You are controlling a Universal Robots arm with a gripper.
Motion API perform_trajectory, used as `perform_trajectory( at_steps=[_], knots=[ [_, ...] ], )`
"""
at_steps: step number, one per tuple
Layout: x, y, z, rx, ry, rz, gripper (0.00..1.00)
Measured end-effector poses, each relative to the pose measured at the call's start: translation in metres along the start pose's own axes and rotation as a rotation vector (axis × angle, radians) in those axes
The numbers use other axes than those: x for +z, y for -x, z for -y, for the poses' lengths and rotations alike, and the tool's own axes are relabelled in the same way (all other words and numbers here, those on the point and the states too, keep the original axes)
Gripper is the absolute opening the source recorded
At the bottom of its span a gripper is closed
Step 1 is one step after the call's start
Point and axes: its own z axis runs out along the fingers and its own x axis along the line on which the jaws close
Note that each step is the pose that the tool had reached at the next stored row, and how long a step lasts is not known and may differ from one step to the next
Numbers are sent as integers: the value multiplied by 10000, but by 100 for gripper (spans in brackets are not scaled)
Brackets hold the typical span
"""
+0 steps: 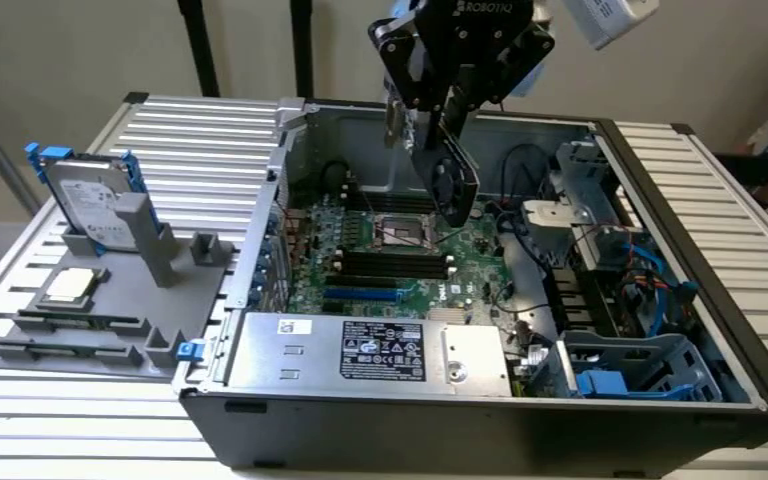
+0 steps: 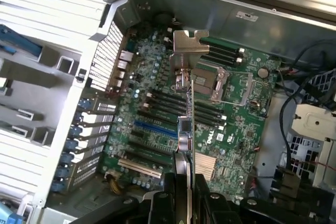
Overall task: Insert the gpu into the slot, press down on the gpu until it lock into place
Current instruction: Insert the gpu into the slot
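My gripper (image 1: pixel 440 118) hangs over the open computer case and is shut on the gpu (image 1: pixel 448 178), a flat black card held on edge above the motherboard. In the wrist view the gpu (image 2: pixel 186 114) shows edge-on, running away from the gripper (image 2: pixel 184 179), with its metal bracket (image 2: pixel 188 43) at the far end. The slot (image 1: pixel 364 296) is a long blue strip on the motherboard, nearer the power supply than the card. Seen from the wrist, the slot (image 2: pixel 155 128) lies to one side of the card's edge, and the card is clear above the board.
A silver labelled power supply (image 1: pixel 371 350) fills the case's front. Black memory strips (image 1: pixel 391 264) and the CPU socket (image 1: pixel 404 231) lie under the card. Cables and a blue drive cage (image 1: pixel 638 365) sit at the exterior view's right. A grey fixture (image 1: pixel 91 330) with a hard drive (image 1: pixel 91 200) stands outside.
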Motion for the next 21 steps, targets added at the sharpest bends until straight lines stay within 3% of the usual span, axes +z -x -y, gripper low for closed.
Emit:
perform_trajectory(
  at_steps=[21],
  knots=[
    [0, 0, 0, -3639, -102, -287, 26]
  ],
)
